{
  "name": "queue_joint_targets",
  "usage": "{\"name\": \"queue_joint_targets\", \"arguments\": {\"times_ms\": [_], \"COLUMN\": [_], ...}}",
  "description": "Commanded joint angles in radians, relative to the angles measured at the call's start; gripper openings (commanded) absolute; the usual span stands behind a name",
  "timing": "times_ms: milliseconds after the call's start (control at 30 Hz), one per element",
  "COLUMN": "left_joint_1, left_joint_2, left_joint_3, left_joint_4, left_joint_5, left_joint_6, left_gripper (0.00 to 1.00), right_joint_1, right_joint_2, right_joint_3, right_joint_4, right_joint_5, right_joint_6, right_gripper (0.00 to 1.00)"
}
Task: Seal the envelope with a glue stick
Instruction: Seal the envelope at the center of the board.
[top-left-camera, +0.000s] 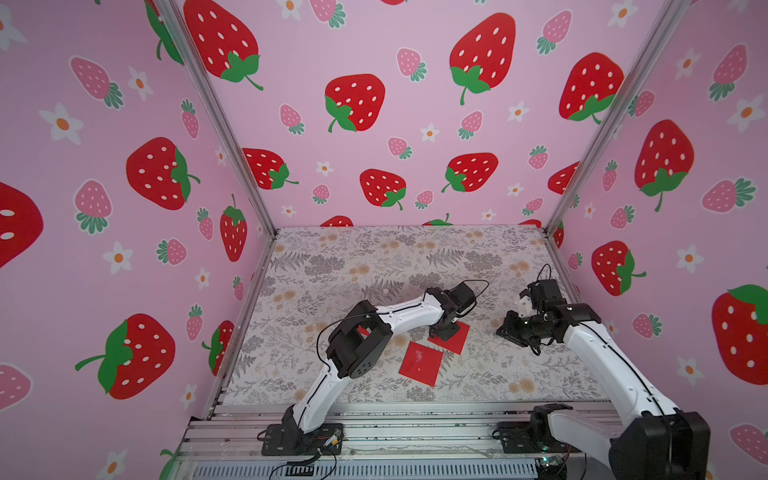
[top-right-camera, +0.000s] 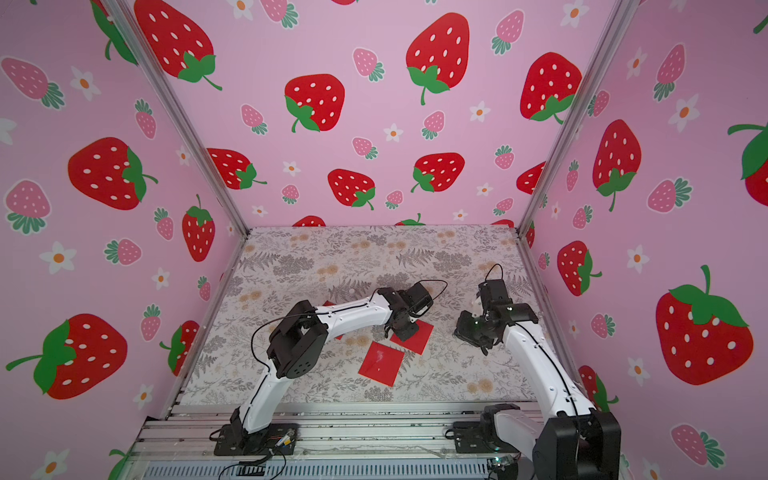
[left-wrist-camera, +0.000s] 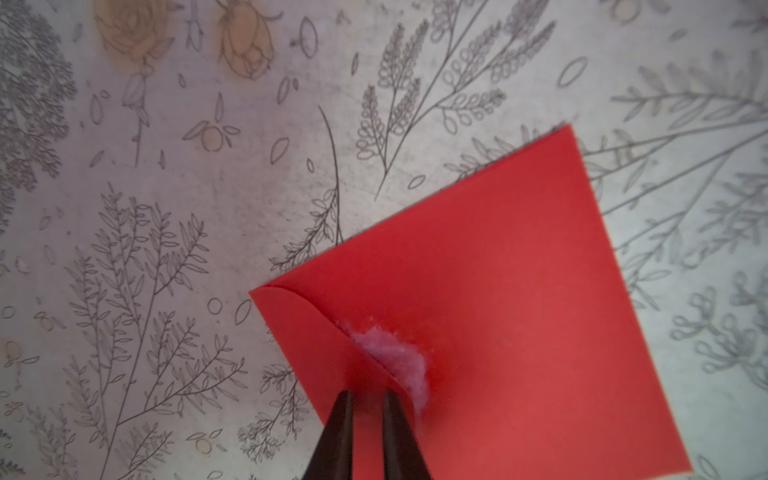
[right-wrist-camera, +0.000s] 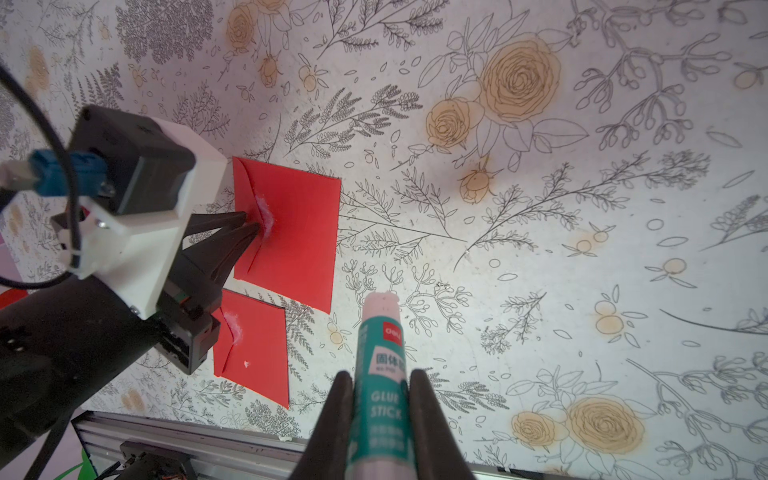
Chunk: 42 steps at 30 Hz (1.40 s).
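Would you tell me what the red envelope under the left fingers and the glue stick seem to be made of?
Red envelope: probably matte paper or thin card; crisp flap fold, no glare. Glue stick: likely smooth plastic tube with printed label; pale, waxy-looking tip.

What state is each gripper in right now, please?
Left gripper: nearly closed, gripping nothing, tips on the red envelope at its flap.
Right gripper: closed on the glue stick.
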Motion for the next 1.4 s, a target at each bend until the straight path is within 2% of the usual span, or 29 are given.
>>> {"name": "queue_joint_targets", "arguments": {"times_ms": [0,633,833,1033,1233,1367], "left_joint_1": [0.008,0.027,0.025,0.021,0.023,0.033], "left_joint_2": [-0.033,0.032,0.077,0.109,0.038,0.004], "left_joint_3": [0.026,0.087,0.077,0.045,0.041,0.086], "left_joint_4": [-0.007,-0.002,-0.023,-0.041,-0.009,-0.015], "left_joint_5": [0.036,0.031,0.063,0.047,0.012,0.012], "left_joint_6": [-0.001,-0.001,-0.004,-0.005,0.024,0.024], "left_gripper": [0.16,0.15,0.15,0.14,0.15,0.15], "right_joint_1": [-0.006,-0.006,-0.006,-0.005,-0.006,-0.006], "right_joint_2": [-0.011,-0.003,-0.003,-0.005,-0.007,-0.007], "right_joint_3": [0.016,0.017,0.018,0.016,0.016,0.016], "right_joint_4": [-0.009,-0.008,-0.008,-0.007,-0.008,-0.008], "right_joint_5": [-0.003,-0.007,-0.010,-0.011,-0.013,-0.011], "right_joint_6": [-0.008,-0.013,-0.014,-0.015,-0.016,-0.015], "right_gripper": [0.00,0.00,0.00,0.00,0.00,0.00]}}
